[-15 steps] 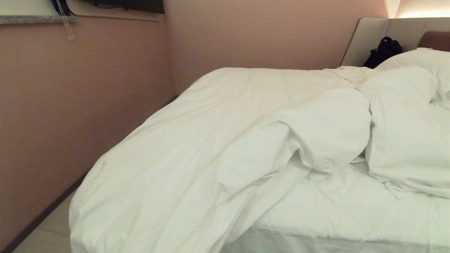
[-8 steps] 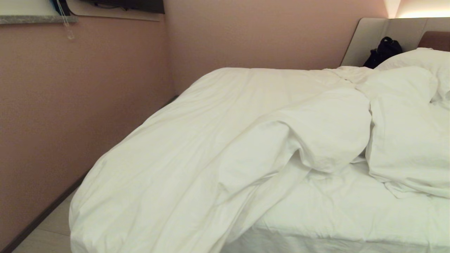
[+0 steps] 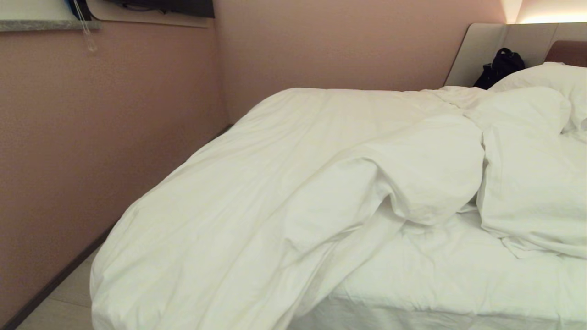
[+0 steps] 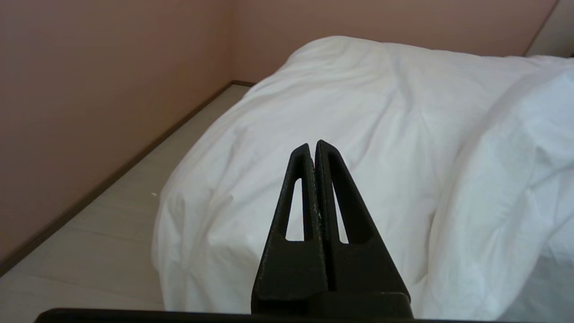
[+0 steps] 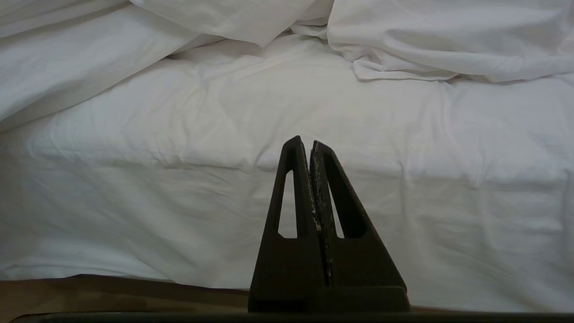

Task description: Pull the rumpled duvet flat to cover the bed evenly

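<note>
Fingers first: our left gripper [image 4: 315, 146] has its fingers pressed together, pinching nothing, pointed at the duvet's hanging corner but apart from it. Our right gripper [image 5: 303, 144] is the same, fingers pressed together and empty, facing the side of the bed [image 5: 287, 188] with bare fitted sheet [image 3: 458, 279] ahead of it. Neither arm shows in the head view.

The duvet [image 3: 284, 183] is bunched toward our left and the foot end, spilling off the corner toward the floor [image 4: 89, 224]. A thick fold is rolled back mid-bed, leaving the near-right mattress uncovered. Pillows [image 3: 545, 78] sit at the headboard [image 3: 486, 46], with a dark bag [image 3: 500, 66] beside them.

Risks as we judge them:
- Grabbing only the top cover layer; the filling stays put and the fold doesn't open.
- Pulling the hanging corner drags more duvet off the bed.
- Pinching the sheet along with the duvet, both white, edges hard to separate.

Hidden: the duvet's far edge and its right extent are cut off. We can't tell where the rolled fold's true edge lies, or how far the drape reaches down at the corner.
</note>
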{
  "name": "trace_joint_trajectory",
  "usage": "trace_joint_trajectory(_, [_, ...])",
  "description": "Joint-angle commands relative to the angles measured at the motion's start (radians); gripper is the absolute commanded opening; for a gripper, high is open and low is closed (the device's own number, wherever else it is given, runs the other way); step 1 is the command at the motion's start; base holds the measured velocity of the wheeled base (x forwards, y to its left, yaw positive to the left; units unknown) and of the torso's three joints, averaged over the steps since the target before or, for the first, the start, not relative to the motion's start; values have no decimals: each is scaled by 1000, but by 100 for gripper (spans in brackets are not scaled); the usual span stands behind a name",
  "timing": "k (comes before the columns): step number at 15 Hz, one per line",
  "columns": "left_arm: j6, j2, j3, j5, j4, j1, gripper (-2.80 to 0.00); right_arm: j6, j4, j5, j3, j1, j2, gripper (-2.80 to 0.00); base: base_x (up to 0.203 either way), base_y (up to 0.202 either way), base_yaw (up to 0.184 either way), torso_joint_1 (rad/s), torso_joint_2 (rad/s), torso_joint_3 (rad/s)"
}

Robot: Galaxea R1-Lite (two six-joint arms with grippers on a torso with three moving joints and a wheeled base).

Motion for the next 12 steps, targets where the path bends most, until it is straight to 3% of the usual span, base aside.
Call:
trace_joint_trajectory(1, [0,-1,36,-11,2,0,-280,0,-1,0,0,0,1,-280,0,0,0,0,0,0])
trace_joint_trajectory(4, [11,-1,63,-13,2,0,-280,0,-1,0,0,0,1,-280,0,0,0,0,0,0])
trace_joint_trajectory(7, [72,-1,94,-9,-2,0,-280,0,-1,0,0,0,1,-280,0,0,0,0,0,0])
trace_joint_trajectory(12, [77,-1,148,-11,-1,0,-280,0,-1,0,0,0,1,-280,0,0,0,0,0,0])
